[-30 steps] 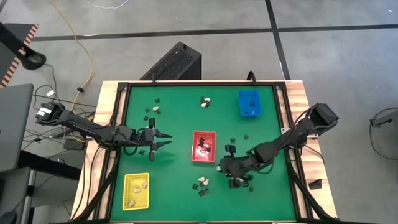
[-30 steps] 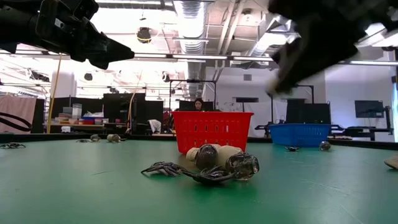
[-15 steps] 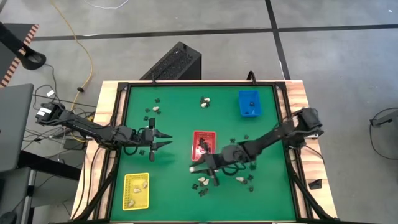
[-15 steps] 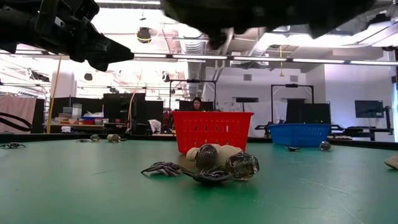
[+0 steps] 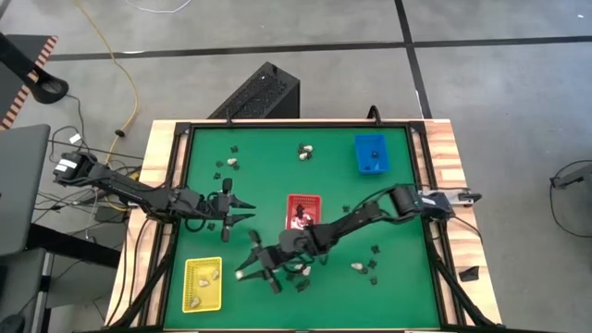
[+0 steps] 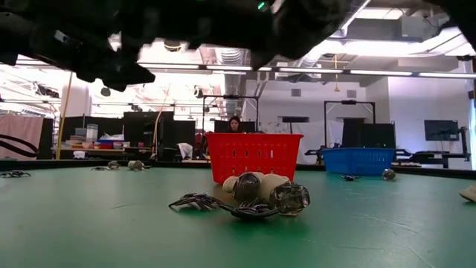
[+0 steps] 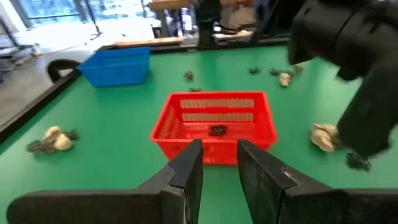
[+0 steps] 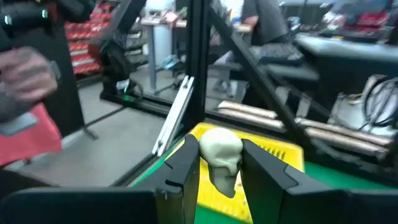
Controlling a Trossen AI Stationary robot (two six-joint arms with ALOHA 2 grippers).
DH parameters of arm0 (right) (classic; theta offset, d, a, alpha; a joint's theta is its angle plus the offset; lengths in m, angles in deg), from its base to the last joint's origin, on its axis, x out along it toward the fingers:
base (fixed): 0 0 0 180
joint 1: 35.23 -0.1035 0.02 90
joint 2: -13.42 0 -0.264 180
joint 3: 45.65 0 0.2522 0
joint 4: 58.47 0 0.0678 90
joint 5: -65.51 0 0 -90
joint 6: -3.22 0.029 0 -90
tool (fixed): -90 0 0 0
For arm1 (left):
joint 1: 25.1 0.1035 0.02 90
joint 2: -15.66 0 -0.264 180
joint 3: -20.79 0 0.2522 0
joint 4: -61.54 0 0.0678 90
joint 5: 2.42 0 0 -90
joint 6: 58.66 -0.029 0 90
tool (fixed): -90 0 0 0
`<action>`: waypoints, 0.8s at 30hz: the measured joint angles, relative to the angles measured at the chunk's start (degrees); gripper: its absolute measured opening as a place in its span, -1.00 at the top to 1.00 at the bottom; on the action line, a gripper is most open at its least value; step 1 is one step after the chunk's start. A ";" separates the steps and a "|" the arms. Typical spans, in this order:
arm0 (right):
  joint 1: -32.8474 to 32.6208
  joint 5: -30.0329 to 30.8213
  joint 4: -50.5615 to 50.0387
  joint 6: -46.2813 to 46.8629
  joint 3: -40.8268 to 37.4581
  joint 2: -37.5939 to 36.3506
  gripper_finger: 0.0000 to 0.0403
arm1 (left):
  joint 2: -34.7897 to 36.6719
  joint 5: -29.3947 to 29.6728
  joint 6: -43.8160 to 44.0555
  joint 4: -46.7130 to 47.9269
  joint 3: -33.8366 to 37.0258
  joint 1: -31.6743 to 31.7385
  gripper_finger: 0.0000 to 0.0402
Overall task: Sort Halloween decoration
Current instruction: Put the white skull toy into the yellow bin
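High view: right gripper (image 5: 254, 268) has swept left across open felt, now beside yellow tray (image 5: 203, 283); left gripper (image 5: 242, 209) unmoved, nothing gripped, left of red tray (image 5: 302, 214). Right wrist view: fingers clenched on cream skull (image 8: 221, 155).

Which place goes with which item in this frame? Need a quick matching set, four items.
Items:
1. cream skull
2. blue tray
3. red tray
4. yellow tray

Places:
A. table centre
B. far right corner
C. between the right gripper fingers
D. near left corner

Pairs: 1-C, 2-B, 3-A, 4-D
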 joint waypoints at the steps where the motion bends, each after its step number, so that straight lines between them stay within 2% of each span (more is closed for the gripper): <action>1: 0.07 -0.63 -0.25 0.08 2.22 1.77 0.35 | 0.00 -0.48 0.01 0.24 0.00 -0.20 0.56; 11: 0.72 -1.81 -3.27 0.53 20.64 15.43 0.35 | 0.02 -1.69 -0.72 0.94 0.00 -0.28 0.56; 15: 0.33 -1.74 -7.53 -2.55 27.37 19.03 0.35 | 0.35 -8.10 -2.53 2.17 0.00 -0.25 0.56; 19: 0.19 -1.84 -10.89 -5.28 31.26 19.79 0.35 | 1.69 -12.53 -3.30 2.23 0.02 -0.28 0.56; 24: 0.36 -1.90 -10.96 -8.73 31.64 19.81 0.35 | 4.82 -12.62 -4.54 2.17 -0.02 -0.25 0.56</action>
